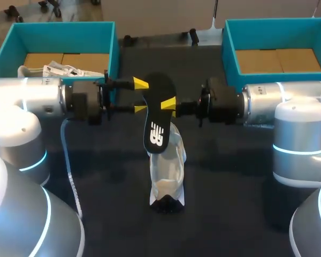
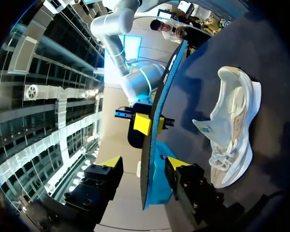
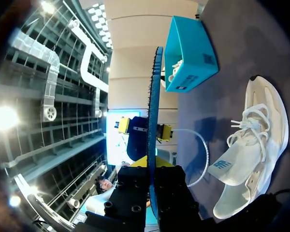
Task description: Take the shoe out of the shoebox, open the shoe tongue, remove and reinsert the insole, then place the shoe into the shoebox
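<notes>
Dark, matte tabletop (image 1: 230, 176) runs under both of my arms. From the head camera, two teal boxes stand along its far edge. The left shoebox (image 1: 108, 40) is at 11 o'clock with crumpled white paper (image 1: 59, 69) in it. The right shoebox (image 1: 228, 48) is at 1 o'clock and shows only a brown cardboard floor; its outer corner is cut off. A pale cable (image 1: 69, 171) hangs from my left arm down towards the surface at about 8 o'clock.

The black insole (image 1: 155, 120) is out of the shoe and held up on edge over the middle of the tabletop. My right claw (image 1: 171, 105) comes in from 3 o'clock and is clenched on it. The right wrist view shows the insole edge-on, pinched between the fingers. From above I see one of that claw's yellow tips in full and only part of the other, because the rest is behind the insole. My left claw (image 1: 140, 96) comes in from 9 o'clock and is released. In the left wrist view its two tips stand either side of the insole, and as far as I can make out neither touches it.

The white shoe (image 1: 168, 171) rests on the tabletop at 6 o'clock from the insole, outside both boxes. The insole's lower end hides its far end. The wrist views show the laces and the tongue. From above I cannot tell toe from heel.
</notes>
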Motion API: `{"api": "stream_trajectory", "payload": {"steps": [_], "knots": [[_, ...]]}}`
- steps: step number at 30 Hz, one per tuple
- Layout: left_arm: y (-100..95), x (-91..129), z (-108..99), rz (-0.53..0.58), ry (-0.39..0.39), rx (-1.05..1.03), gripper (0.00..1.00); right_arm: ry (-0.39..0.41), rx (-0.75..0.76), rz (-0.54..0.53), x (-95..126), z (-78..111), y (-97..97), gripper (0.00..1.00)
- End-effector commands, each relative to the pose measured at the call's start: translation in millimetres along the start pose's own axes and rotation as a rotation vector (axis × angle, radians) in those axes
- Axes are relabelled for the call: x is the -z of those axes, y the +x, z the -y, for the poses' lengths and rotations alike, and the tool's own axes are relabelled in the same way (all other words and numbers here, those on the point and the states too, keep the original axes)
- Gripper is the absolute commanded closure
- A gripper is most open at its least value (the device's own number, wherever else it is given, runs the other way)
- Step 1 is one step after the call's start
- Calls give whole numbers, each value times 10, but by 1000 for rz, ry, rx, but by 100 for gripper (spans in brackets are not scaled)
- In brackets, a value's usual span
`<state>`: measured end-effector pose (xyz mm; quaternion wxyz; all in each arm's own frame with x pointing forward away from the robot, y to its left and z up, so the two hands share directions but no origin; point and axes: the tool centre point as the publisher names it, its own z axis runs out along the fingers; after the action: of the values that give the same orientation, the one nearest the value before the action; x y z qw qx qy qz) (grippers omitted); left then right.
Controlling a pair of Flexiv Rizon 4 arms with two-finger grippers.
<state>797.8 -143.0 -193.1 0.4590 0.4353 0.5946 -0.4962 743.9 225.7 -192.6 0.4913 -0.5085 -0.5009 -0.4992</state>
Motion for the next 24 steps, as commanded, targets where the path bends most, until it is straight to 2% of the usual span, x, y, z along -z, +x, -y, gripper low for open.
{"api": "stream_trajectory", "payload": {"steps": [1, 9, 15, 20, 24], "knots": [[37, -114, -47, -7, -5, 0, 50, -1, -1, 4, -18, 4, 1, 100], [46, -211, -35, -19, -17, -11, 55, -1, -1, 4, -18, 4, 1, 100], [77, -284, -31, -27, -21, -19, 64, -1, -1, 4, -18, 4, 1, 100], [99, -301, -49, -36, -20, -17, 62, -1, -1, 4, -18, 4, 1, 100], [102, -303, -56, -33, -17, -20, 65, -1, -1, 4, -18, 4, 1, 100]]}}
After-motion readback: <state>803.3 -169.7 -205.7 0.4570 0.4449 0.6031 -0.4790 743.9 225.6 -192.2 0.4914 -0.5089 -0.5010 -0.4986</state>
